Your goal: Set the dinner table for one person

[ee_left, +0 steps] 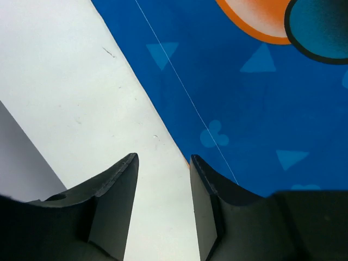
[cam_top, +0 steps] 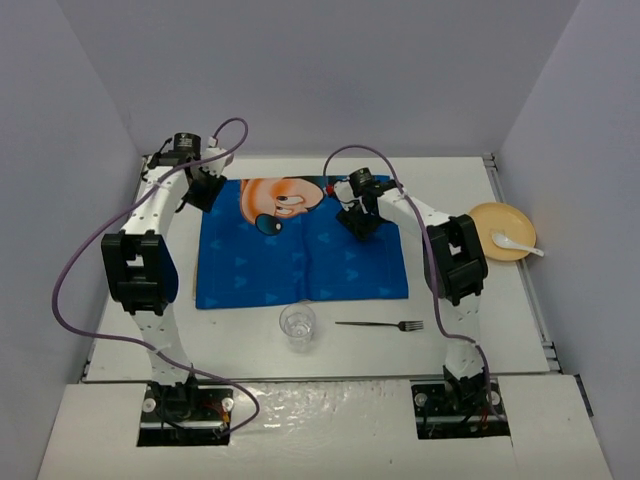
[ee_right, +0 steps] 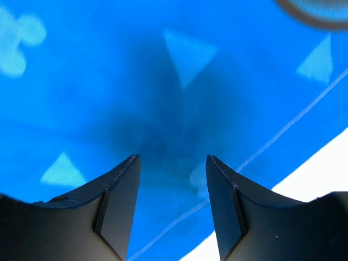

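Note:
The dinner table (cam_top: 510, 320) is a white tabletop, with a blue cartoon-mouse placemat (cam_top: 300, 262) spread flat on its middle. My left gripper (cam_top: 205, 190) hovers at the mat's far left corner. In the left wrist view it (ee_left: 163, 160) is open, with bare table (ee_left: 81, 81) between the jaws and one finger over the mat's edge (ee_left: 244, 109). My right gripper (cam_top: 358, 222) hangs low over the mat's far right part. It (ee_right: 171, 160) is open too, holding nothing, with blue cloth (ee_right: 163, 81) below.
A clear glass (cam_top: 298, 326) stands just in front of the mat, and a dark fork (cam_top: 380, 324) lies to its right. A yellow plate (cam_top: 495, 225) with a white spoon (cam_top: 517, 243) on it sits at the table's right edge. Grey walls surround the table.

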Available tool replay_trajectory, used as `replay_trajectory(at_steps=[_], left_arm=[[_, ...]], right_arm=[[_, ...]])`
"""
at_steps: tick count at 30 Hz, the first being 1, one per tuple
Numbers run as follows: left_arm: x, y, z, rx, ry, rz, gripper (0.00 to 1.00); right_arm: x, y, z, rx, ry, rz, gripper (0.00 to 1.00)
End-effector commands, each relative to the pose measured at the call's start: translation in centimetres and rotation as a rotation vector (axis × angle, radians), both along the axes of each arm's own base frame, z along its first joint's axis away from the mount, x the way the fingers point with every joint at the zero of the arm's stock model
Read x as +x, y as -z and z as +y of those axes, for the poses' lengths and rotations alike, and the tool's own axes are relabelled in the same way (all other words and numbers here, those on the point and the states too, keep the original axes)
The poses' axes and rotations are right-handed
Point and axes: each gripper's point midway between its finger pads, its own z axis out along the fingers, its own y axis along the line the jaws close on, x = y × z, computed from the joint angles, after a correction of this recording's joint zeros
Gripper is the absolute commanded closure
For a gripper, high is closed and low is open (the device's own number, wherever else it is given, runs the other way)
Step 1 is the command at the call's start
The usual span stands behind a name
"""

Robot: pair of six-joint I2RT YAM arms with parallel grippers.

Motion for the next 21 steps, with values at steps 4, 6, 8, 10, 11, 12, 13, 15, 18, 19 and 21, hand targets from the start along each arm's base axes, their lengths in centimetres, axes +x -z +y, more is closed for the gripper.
replay_trajectory(at_steps=[4, 6, 8, 10, 11, 12, 13, 15, 18, 19, 21], left_arm=[[-8.4, 3.5, 0.2, -0.064, 0.005, 0.212, 0.61], [-9.7, 4.4, 0.0, -0.080, 0.012, 0.253, 0.61], [-10.2, 5.2, 0.1, -0.076, 0.004, 0.274, 0.64], [-10.3, 5.9, 1.4, -0.091, -0.038, 0.276, 0.66], [-10.2, 5.9, 1.5, -0.099, -0.044, 0.273, 0.66], [-10.1, 5.9, 1.5, -0.108, -0.046, 0.270, 0.67], [-9.9, 5.7, 1.3, -0.119, -0.040, 0.264, 0.67], [-9.6, 5.2, 0.8, -0.143, -0.025, 0.255, 0.66], [-9.5, 4.4, -0.2, -0.170, 0.006, 0.241, 0.65], [-9.4, 4.2, -0.2, -0.171, 0.010, 0.233, 0.64], [-9.3, 4.0, -0.4, -0.164, 0.021, 0.215, 0.62]], right_arm=[[-2.3, -4.7, -2.1, 0.001, -0.035, -0.071, 0.51], [-3.1, -4.3, -2.8, 0.000, -0.030, -0.057, 0.51], [-3.3, -4.6, -3.0, 0.013, -0.024, -0.065, 0.51], [-3.5, -5.1, -3.2, 0.028, -0.015, -0.071, 0.51], [-3.5, -5.4, -3.3, 0.032, -0.012, -0.077, 0.51], [-3.5, -5.6, -3.4, 0.036, -0.010, -0.084, 0.51], [-3.6, -5.7, -3.5, 0.042, -0.007, -0.085, 0.51], [-3.8, -6.0, -3.6, 0.058, -0.006, -0.084, 0.51], [-5.1, -6.4, -3.4, 0.082, -0.041, -0.077, 0.49], [-5.6, -6.3, -3.3, 0.085, -0.057, -0.068, 0.49], [-6.7, -7.2, -3.2, 0.101, -0.091, -0.074, 0.48]])
